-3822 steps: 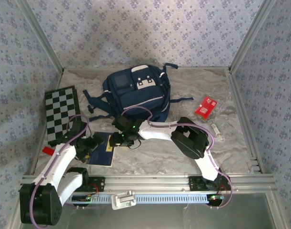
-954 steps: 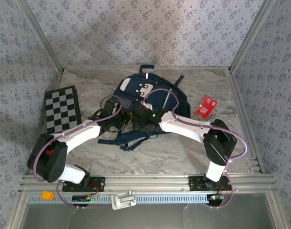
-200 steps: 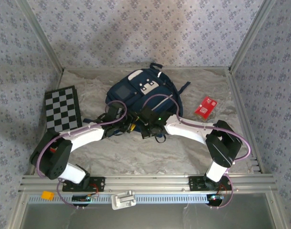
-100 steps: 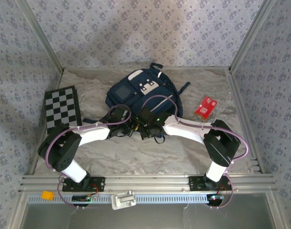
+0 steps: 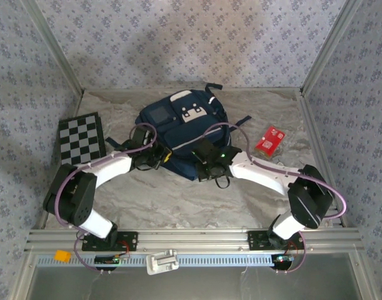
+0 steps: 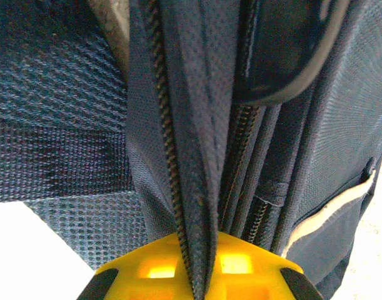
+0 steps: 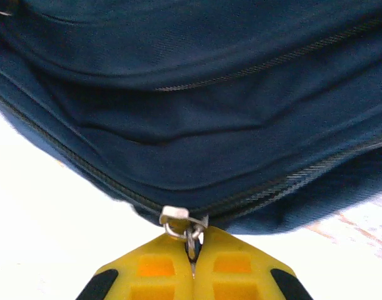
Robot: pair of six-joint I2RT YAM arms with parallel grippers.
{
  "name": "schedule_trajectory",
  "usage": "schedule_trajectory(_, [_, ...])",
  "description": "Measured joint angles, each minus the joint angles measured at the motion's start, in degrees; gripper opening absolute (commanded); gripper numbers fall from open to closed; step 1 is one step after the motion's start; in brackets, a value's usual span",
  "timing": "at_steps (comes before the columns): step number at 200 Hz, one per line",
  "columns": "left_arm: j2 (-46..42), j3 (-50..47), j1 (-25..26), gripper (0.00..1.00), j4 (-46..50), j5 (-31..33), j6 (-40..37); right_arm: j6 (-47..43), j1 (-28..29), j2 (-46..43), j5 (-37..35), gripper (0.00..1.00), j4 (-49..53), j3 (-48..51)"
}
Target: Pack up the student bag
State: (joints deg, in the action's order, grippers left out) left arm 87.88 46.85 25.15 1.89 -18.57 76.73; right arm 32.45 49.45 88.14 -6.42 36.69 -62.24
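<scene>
Up close, R hand (image 7: 192, 253) pinches student bag (image 7: 209, 94) zip pull (image 7: 185, 226), indistinct overhead.

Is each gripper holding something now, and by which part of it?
Both hold the student bag. The left gripper pinches a fabric edge with zipper teeth; the right gripper pinches the metal zipper pull.

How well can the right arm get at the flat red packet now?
Probably not at once: the right tool is shut on the metal zipper pull of the navy blue fabric backpack. The flat red packet lies uncovered beside that arm.
</scene>
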Motion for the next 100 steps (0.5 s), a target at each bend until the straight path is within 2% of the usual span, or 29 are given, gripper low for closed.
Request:
schedule_trajectory(24, [3.4, 4.2, -0.7, 0.00, 1.8, -1.4, -2.9, -0.9, 0.4, 0.0, -0.6, 0.00, 1.7, -0.8])
schedule_trajectory(51, [7.0, 8.4, -2.3, 0.00, 2.2, -1.9, -6.7, -1.3, 3.4, 5.2, -0.3, 0.00, 2.8, -7.3])
schedule_trajectory(78, [7.2, 9.5, -4.6, 0.15, 2.3, -3.4, -10.3, -1.2, 5.2, 8.5, 2.6, 0.00, -1.5, -9.9])
schedule_trajectory(100, [6.5, 9.3, -6.5, 0.38, 2.6, -4.5, -12.6, -1.2, 5.3, 9.5, 3.8, 0.00, -3.9, -10.0])
